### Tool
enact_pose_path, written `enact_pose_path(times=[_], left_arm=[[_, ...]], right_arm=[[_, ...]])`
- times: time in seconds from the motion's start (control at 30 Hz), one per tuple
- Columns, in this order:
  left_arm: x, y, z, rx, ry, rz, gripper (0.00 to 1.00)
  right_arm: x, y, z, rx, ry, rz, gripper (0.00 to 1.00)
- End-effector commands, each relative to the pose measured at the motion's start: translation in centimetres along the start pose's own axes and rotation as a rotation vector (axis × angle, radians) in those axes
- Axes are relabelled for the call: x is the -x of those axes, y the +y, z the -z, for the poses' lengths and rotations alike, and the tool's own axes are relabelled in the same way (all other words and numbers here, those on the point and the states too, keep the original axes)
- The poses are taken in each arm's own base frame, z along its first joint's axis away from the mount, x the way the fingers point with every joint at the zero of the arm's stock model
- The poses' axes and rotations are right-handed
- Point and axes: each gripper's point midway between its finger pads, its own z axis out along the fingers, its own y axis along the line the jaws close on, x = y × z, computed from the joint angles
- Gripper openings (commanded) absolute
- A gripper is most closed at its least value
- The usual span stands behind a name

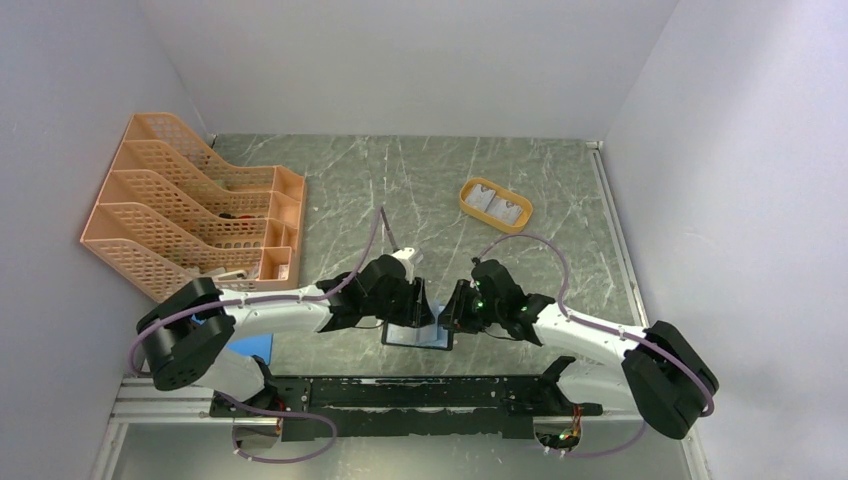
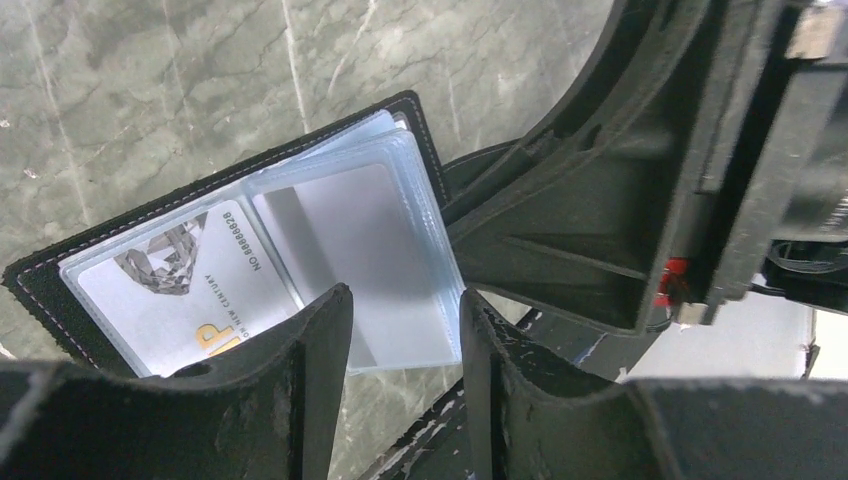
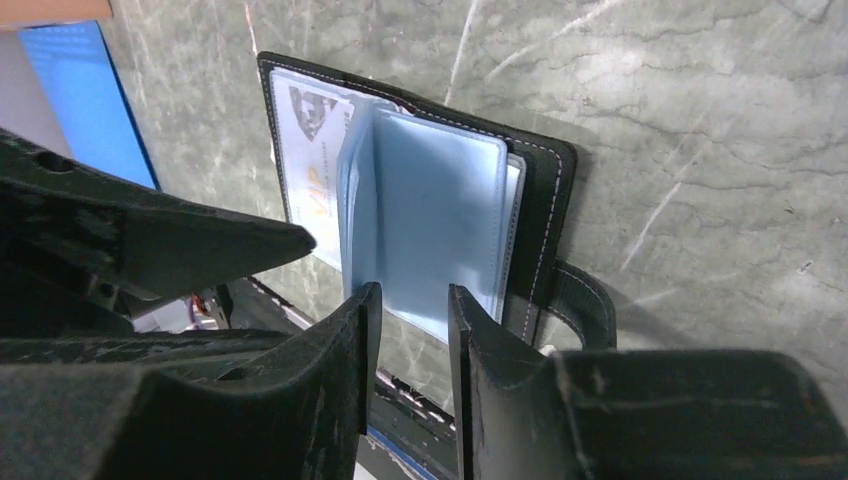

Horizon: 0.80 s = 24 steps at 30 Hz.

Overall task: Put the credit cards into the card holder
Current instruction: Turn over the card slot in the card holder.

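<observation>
Left end effector [image 2: 405, 330] and right end effector [image 3: 412, 330] are straddling clear sleeves [image 3: 440, 220] of card holder [image 3: 550, 200], both part-open, clamping nothing. Probably pocket-spreading step; next is likely needing credit cards [image 1: 495, 203] fetched from orange tray [image 1: 464, 197].

Your top camera looks down from six o'clock; wrist cameras, close at nine and three, share the card holder [image 2: 350, 220].

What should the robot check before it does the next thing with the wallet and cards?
1. The wallet lies open on the table: ok.
2. One card sits in its pocket: ok.
3. Two more cards wait in the tray: ok.
4. The left gripper carries a card: not ok, jaws apart, empty.
5. The right gripper is free of the raised sleeve: cannot tell; jaws apart.
</observation>
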Motion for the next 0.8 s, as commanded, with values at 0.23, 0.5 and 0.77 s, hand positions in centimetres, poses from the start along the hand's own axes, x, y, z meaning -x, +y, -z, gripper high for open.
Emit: enact_pose_path(times=[0.23, 0.5, 0.77], left_arm=[[-0.2, 0.9, -0.3, 0.04, 0.0, -0.055, 0.5], [0.2, 1.8, 0.0, 0.099, -0.012, -0.097, 0.68], [-0.3, 2.6, -0.3, 0.153, 0.005, -0.127, 0.68]], right_arm=[[0.4, 1.1, -0.2, 0.07, -0.005, -0.011, 0.38], [0.4, 0.7, -0.2, 0.062, -0.009, -0.01, 0.38], [0.5, 0.8, -0.1, 0.065, -0.012, -0.006, 0.39]])
